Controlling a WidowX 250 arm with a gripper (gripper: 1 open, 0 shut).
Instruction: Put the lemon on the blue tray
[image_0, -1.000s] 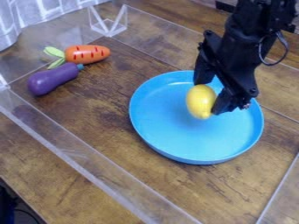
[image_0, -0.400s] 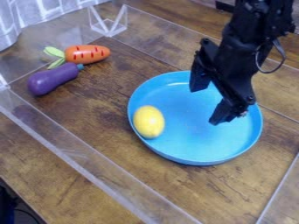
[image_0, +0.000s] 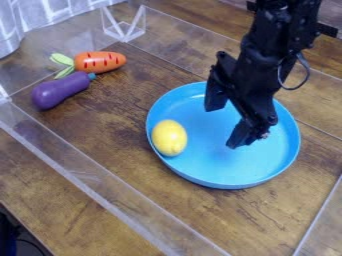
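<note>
Overhead oblique view of a wooden tabletop (image_0: 94, 215) enclosed by clear plastic walls. The blue tray (image_0: 254, 170), a round shallow dish with a raised rim, sat right of centre. The lemon (image_0: 168, 137) lay inside the tray on its left part, close to the rim, resting on the tray floor and touching nothing else.

The black robot arm reached down from the upper right. Its gripper (image_0: 234, 122) hung over the middle of the tray, pointing steeply downward, with its two fingers spread wide apart and nothing between them. One finger (image_0: 214, 98) stood toward the far left, the other (image_0: 251, 134) toward the near right. The lemon lay to the left of the gripper, clear of both fingers.

At the far left of the table, well apart from the tray, an orange carrot (image_0: 99, 61) with a green top lay beside a purple eggplant (image_0: 62, 91), the eggplant nearer to the viewer. A clear plastic stand (image_0: 123, 20) stood at the far edge, behind the carrot.
</note>
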